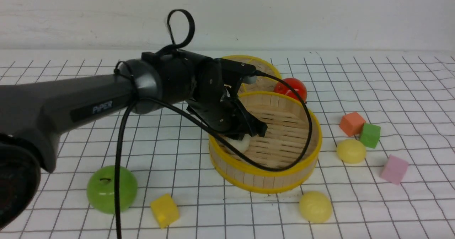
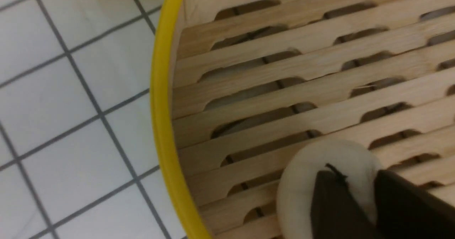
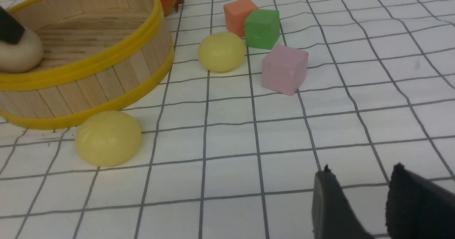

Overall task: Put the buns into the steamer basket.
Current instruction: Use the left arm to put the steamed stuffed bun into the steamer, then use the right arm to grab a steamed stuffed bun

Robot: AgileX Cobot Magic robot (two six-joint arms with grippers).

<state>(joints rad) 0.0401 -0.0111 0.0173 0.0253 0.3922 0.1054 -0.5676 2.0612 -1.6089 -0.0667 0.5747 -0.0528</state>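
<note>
Three buns were counted. One pale yellow bun [image 1: 315, 207] lay nearest on the worktop [image 1: 408, 90], and a second yellow bun [image 1: 351, 151] lay right of the single steamer basket [image 1: 312, 153]. The cream-white bun [image 1: 240, 145] sat on the basket floor under the left gripper [image 1: 254, 132]; whether it was gripped was unclear. Only the right wrist view showed the right gripper [image 3: 362, 168], fingers apart and empty. The left arm [image 1: 71, 100] read "PIPER".

Pretty sure it's a robotics lab: white grid-printed desk [image 1: 391, 90], plain white wall [image 1: 320, 15], toy-ish pink foam cube [image 1: 394, 169] as a prop.
</note>
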